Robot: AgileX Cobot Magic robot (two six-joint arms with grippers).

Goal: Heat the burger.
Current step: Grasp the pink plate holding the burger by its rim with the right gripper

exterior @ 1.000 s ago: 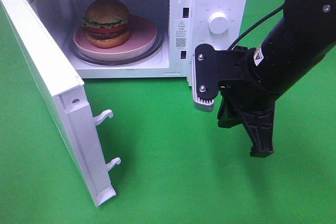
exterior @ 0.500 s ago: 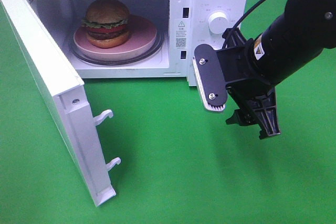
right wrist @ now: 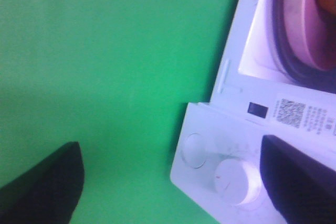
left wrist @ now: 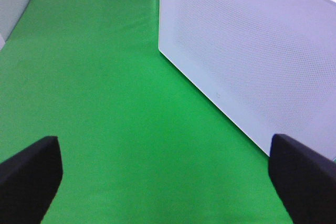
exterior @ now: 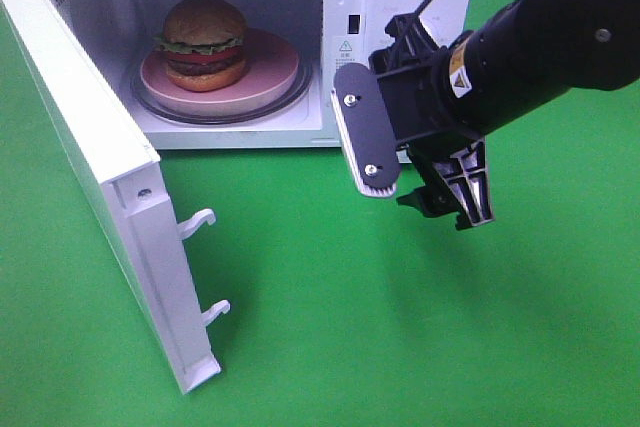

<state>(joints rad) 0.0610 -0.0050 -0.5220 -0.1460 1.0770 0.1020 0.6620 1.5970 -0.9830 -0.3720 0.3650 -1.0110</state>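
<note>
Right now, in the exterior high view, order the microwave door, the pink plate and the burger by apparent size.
1. microwave door: largest, though it also stands nearest the camera.
2. pink plate
3. burger: smallest; it sits on the plate.

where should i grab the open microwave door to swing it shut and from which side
Grip the microwave door at its free front edge, clear of the two latch hooks, coming from its outer face on the left. That edge swings widest, so it probably takes least force; the left end effector is open on that outer side.
</note>
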